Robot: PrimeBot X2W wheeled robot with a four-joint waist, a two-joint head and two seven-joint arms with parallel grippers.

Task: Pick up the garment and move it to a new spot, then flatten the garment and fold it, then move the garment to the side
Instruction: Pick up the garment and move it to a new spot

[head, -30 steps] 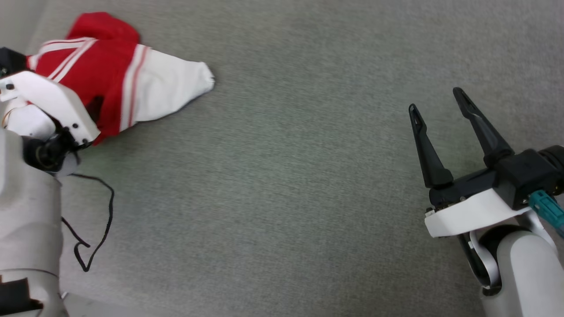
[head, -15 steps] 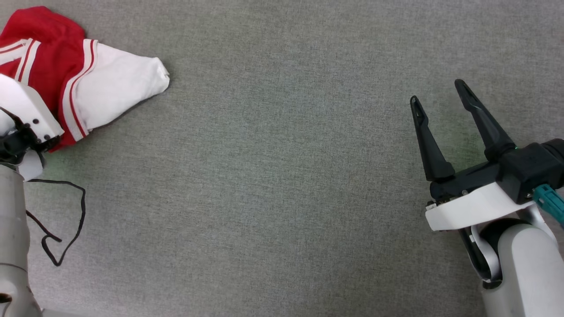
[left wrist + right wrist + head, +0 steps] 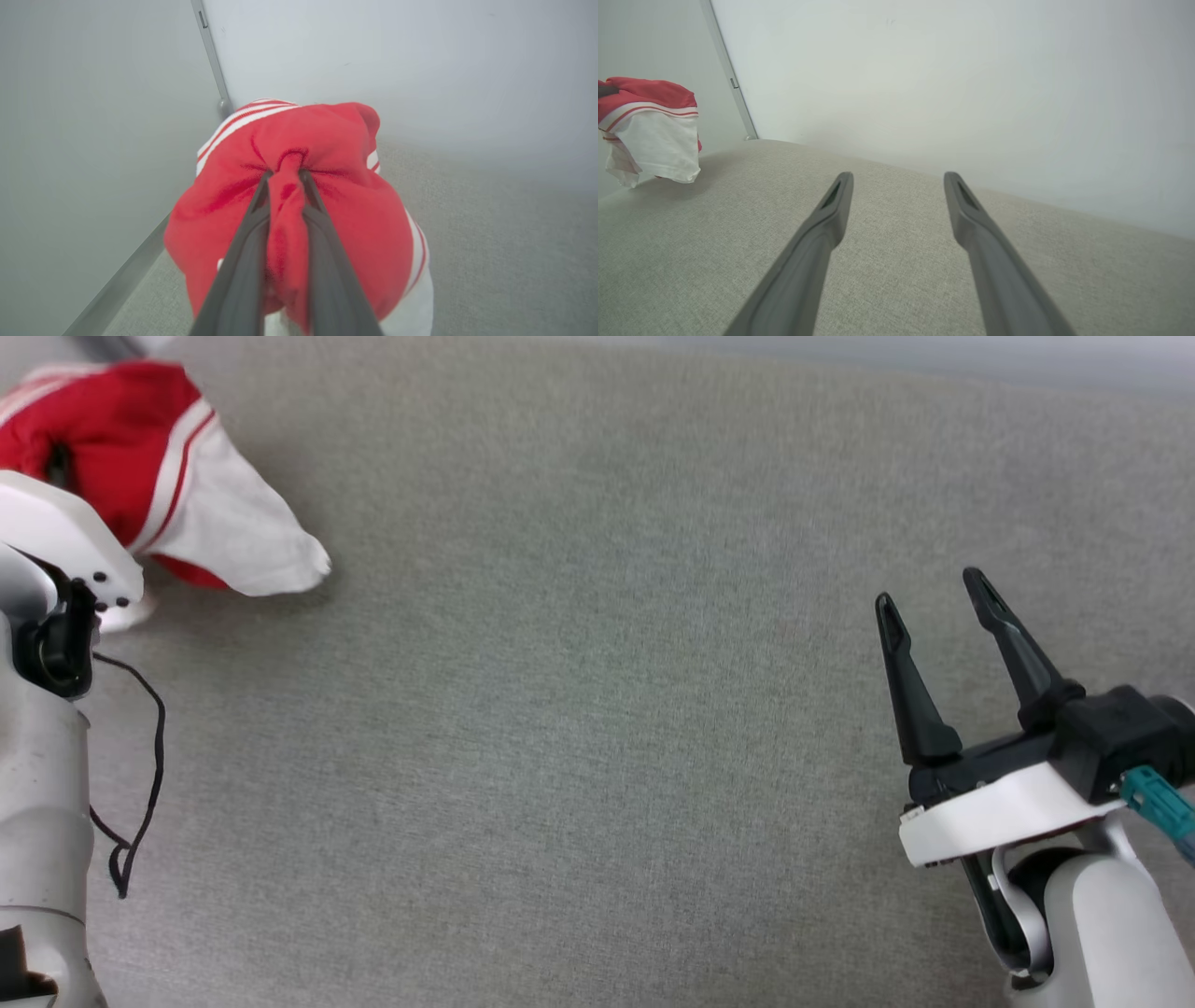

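The garment (image 3: 140, 457) is a bunched red T-shirt with a white sleeve and red-and-white striped trim, at the far left of the head view. In the left wrist view my left gripper (image 3: 285, 172) is shut on a pinched fold of the garment's (image 3: 336, 135) red cloth, which bulges around both fingers. From the right wrist view the garment (image 3: 649, 121) hangs with its white sleeve drooping just above the surface. My right gripper (image 3: 934, 593) stands open at the lower right, nothing between its fingers (image 3: 833, 200).
A grey fabric surface (image 3: 579, 709) spreads across the view. A loose black cable (image 3: 149, 747) hangs beside my left arm. Pale walls meet at a corner strip (image 3: 731, 84) behind the garment.
My left gripper has shut on the garment's red cloth and the bundle has risen off the surface. The head camera has shifted. My right gripper stays open.
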